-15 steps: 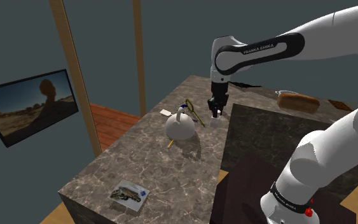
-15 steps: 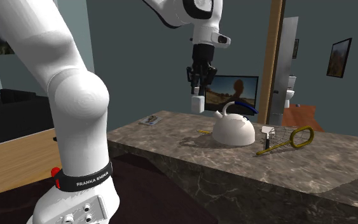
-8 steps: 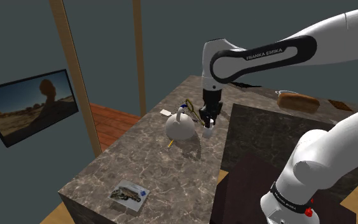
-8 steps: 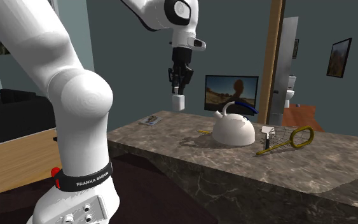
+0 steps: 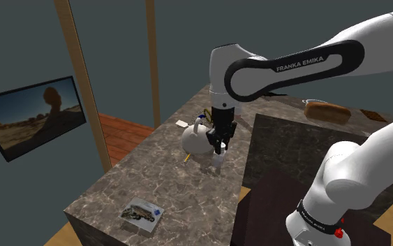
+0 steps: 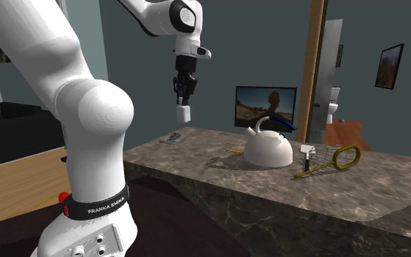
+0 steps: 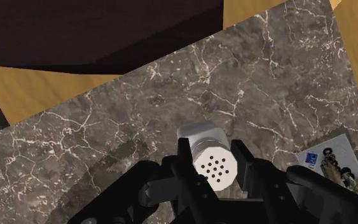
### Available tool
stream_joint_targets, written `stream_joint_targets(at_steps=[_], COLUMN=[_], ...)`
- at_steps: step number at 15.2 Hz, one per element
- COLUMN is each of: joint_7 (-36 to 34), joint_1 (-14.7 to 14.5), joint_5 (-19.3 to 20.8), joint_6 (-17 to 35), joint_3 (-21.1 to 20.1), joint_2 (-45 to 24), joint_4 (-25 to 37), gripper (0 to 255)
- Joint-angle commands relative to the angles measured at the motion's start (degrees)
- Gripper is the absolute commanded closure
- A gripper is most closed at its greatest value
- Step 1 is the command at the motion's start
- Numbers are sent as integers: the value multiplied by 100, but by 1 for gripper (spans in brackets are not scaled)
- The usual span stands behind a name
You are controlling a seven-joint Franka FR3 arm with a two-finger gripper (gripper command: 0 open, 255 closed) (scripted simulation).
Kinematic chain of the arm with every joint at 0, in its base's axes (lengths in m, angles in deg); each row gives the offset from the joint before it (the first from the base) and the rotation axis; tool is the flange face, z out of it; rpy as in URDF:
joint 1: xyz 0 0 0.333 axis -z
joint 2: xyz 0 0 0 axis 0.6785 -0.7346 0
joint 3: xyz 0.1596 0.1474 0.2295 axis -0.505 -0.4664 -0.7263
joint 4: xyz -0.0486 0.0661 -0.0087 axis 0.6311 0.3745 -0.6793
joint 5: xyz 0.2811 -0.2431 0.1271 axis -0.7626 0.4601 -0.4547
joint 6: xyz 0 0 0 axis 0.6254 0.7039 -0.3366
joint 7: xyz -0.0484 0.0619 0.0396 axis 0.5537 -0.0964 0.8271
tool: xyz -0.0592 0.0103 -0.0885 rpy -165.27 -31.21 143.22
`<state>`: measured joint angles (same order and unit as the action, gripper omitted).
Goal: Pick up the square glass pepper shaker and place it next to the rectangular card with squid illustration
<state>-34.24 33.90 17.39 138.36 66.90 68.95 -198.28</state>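
Pepper shaker [image 7: 212, 164], white with a perforated top, clamped in gripper [image 6: 185, 102], hanging in air above marbled counter [image 5: 170, 185]. Card [image 5: 143, 213] lies well apart, near counter's corner.

Shoulder: high, behind the stand [image 5: 268, 210], looking down along the table [image 5: 146, 175]; mid range.
Second exterior: low, near table height, close beside the arm [image 6: 87, 117], facing across the table toward the TV [image 6: 266, 106].
Wrist: on the hand, looking straight down at the table top; close.
Shared: kettle [image 5: 196, 140] and TV in both exteriors; card [image 7: 329, 162] in all three.
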Motion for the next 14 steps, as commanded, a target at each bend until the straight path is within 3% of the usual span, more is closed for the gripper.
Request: stream_joint_targets(at_steps=[1,8,14], joint_7=[-324,-1339,-2226], joint_1=[-146,-514,-739], joint_5=[-141,-424,-420], joint_6=[16,140,346], joint_3=[-239,-994,-1618], joint_2=[-52,-501,-1134], joint_4=[74,544,1087], gripper=[255,255,255])
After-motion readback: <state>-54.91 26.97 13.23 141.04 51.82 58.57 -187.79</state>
